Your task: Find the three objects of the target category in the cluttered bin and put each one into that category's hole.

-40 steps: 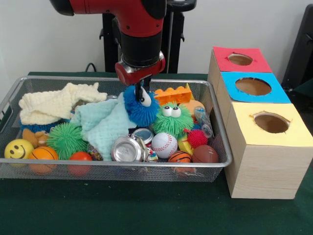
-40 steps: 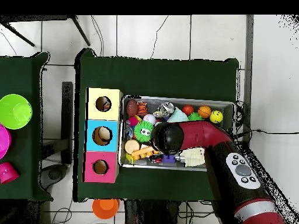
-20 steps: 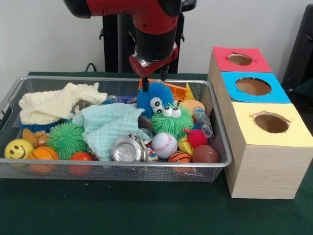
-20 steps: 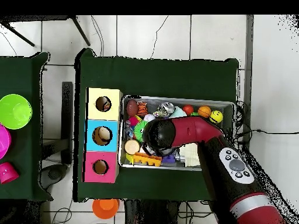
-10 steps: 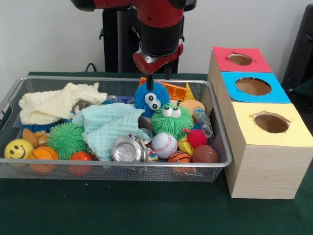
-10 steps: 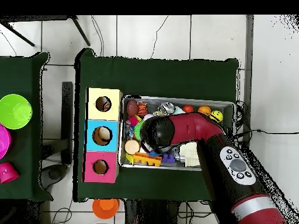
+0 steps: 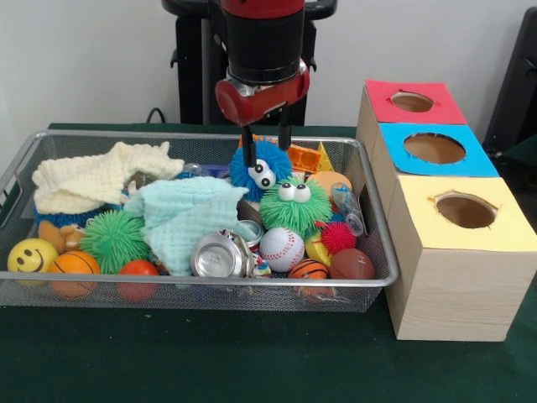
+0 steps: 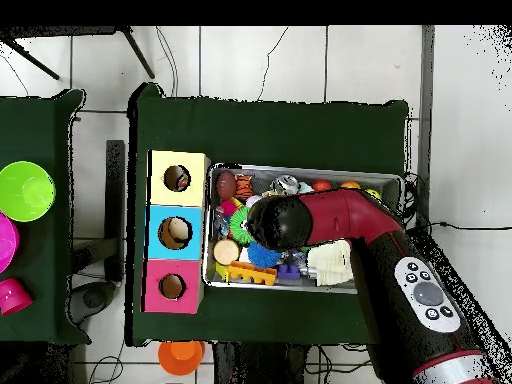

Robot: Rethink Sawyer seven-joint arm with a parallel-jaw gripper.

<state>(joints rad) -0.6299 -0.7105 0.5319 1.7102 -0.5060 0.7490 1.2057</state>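
Gripper (image 7: 264, 138), jaws parted, straddles the blue fuzzy toy (image 7: 260, 169) near the wire bin's (image 7: 193, 281) far rim.

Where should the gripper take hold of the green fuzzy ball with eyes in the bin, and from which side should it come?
Grip the green fuzzy ball across its round body, below the eyes, coming straight down from above. Its top is uncovered, while the blue fuzzy ball, the baseball and the mint cloth crowd its sides. The gripper hangs open just above the blue one.

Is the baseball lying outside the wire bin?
No: the baseball lies inside the wire bin, below the green fuzzy toy.
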